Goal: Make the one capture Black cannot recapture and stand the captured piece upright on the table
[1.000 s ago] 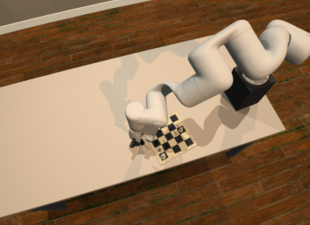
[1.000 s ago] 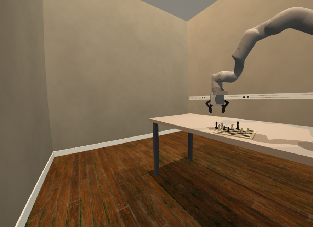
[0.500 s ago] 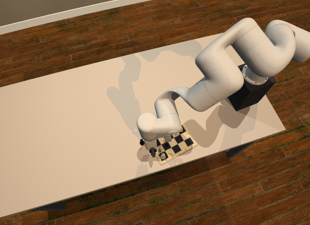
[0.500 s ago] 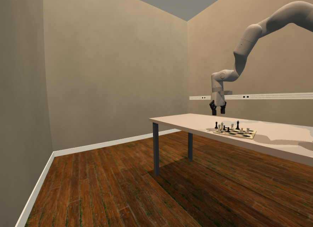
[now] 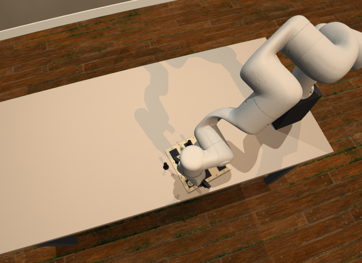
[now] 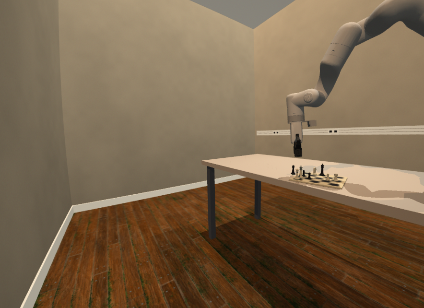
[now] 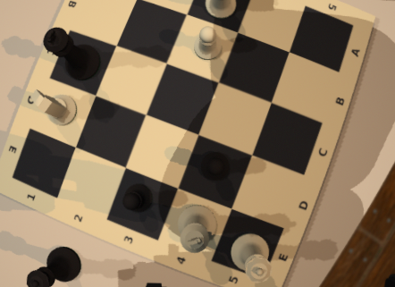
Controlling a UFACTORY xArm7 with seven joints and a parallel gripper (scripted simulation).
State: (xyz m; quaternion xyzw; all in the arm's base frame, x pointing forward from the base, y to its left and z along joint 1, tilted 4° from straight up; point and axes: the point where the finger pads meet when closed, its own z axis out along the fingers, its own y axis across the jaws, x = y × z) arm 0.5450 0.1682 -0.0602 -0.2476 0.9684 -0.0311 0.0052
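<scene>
The small chessboard (image 5: 169, 151) (image 6: 338, 185) (image 7: 307, 87) lies near the table's front edge. My gripper (image 6: 297, 154) is open and empty and hangs well above the board; the wrist hides it in the overhead view. A black piece (image 5: 165, 166) (image 6: 292, 169) (image 7: 57, 265) stands upright on the table just off the board's edge. On the board, in the wrist view, stand a tall black piece (image 7: 71, 53), two black pawns (image 7: 134, 198) (image 7: 215, 164), a white pawn (image 7: 207, 42), a white piece on the D file (image 7: 59, 108), two tall white pieces (image 7: 196, 228) (image 7: 252, 255) and one more white piece (image 7: 220, 2).
The arm's base (image 5: 297, 111) stands on the table's right end, and the arm reaches over the board. The table's front edge (image 5: 204, 196) runs just beyond the board. A wooden floor lies below.
</scene>
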